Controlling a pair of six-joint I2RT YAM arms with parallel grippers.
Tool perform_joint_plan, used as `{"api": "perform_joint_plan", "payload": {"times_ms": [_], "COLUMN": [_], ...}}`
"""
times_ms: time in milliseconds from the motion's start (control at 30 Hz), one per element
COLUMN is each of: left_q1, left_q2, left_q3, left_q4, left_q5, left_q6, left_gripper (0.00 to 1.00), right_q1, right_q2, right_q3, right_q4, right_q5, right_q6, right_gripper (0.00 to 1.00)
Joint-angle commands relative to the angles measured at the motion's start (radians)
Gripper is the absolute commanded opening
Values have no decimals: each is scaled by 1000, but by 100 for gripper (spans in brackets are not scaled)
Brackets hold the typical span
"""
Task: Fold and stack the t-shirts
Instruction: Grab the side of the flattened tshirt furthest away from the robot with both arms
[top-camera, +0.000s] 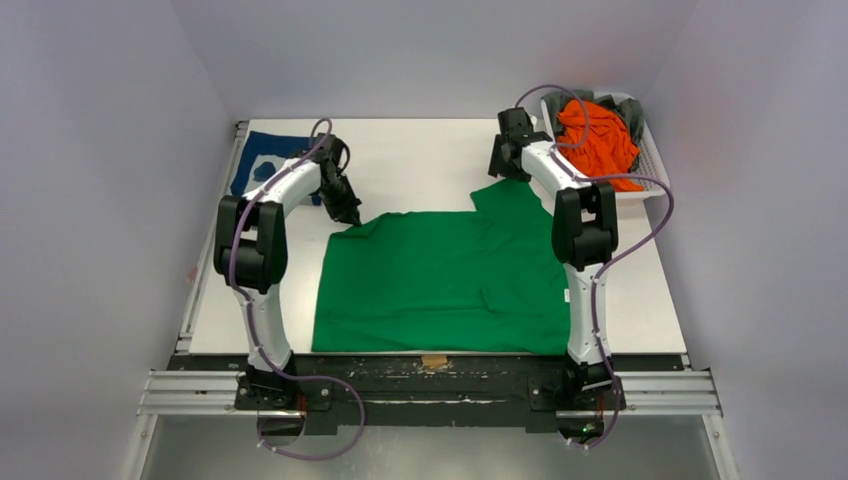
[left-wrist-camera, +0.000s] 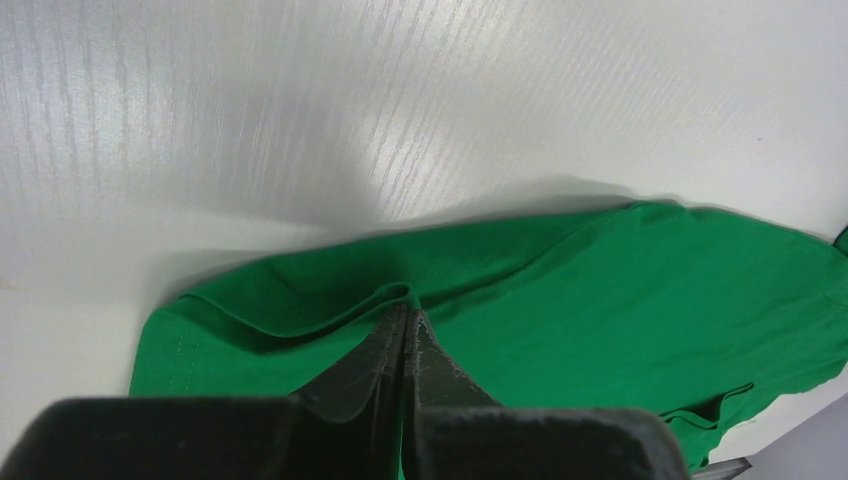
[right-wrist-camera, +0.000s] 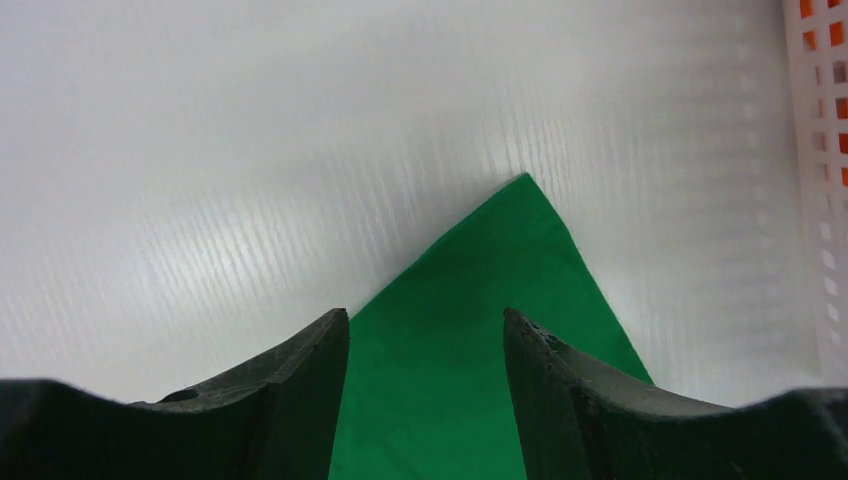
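A bright green t-shirt (top-camera: 440, 280) lies spread mostly flat in the middle of the white counter (top-camera: 420, 160), its near hem running along the counter's near edge between the two arm bases. The left pincer (top-camera: 350, 213) sits at the shirt's far left corner. In the left wrist view, the left pincer (left-wrist-camera: 405, 322) has its fingers pressed together with a small raised fold of the green t-shirt (left-wrist-camera: 600, 300) caught between the tips, and the cloth around it is rumpled into soft ridges against the counter (left-wrist-camera: 300, 120). The right pincer (top-camera: 500, 168) is at the far right part of the shirt, where a sleeve juts out toward the back. Its own camera shows the right pincer (right-wrist-camera: 425, 315) spread wide with nothing between the fingers, poised over a pointed corner of the green t-shirt (right-wrist-camera: 480, 260) that lies flat on the counter (right-wrist-camera: 250, 150). A navy t-shirt (top-camera: 262, 160) with white print lies at the far left edge of the counter, apart from the green one. At the far right stands a white perforated basket (top-camera: 650, 165), whose wall (right-wrist-camera: 815, 150) shows at the edge of the right wrist view. It holds a crumpled orange t-shirt (top-camera: 597, 140) with a grey t-shirt (top-camera: 632, 115) behind it.
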Motion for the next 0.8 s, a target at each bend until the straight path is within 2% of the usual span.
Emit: {"api": "perform_joint_plan", "payload": {"times_ms": [0, 100, 133, 167, 200, 300, 400, 767], "left_q1": [-4, -4, -4, -4, -4, -6, -8, -23], "left_q2": [16, 22, 23, 26, 31, 64, 88, 110], "left_q3": [69, 89, 97, 107, 117, 155, 159, 179], "left_q4": [-52, -92, -108, -123, -143, -200, -210, -245], "left_q5": [11, -32, -49, -62, -71, -91, -91, -83], "left_q6": [23, 18, 21, 27, 34, 51, 58, 81], "left_gripper": [0, 0, 3, 14, 20, 22, 30, 35], "right_q1": [-8, -10, -11, -11, -11, -13, -14, -16], "right_q2": [11, 17, 19, 22, 23, 24, 24, 24], "right_q3": [97, 96, 94, 92, 90, 81, 72, 60], "right_q4": [-20, -6, -1, 2, 7, 20, 28, 39], "right_q5": [22, 32, 32, 30, 28, 21, 13, 8], "right_q6": [-37, -47, -50, -52, -53, -55, -57, -56], "right_gripper": [56, 56, 56, 56, 56, 56, 56, 56]}}
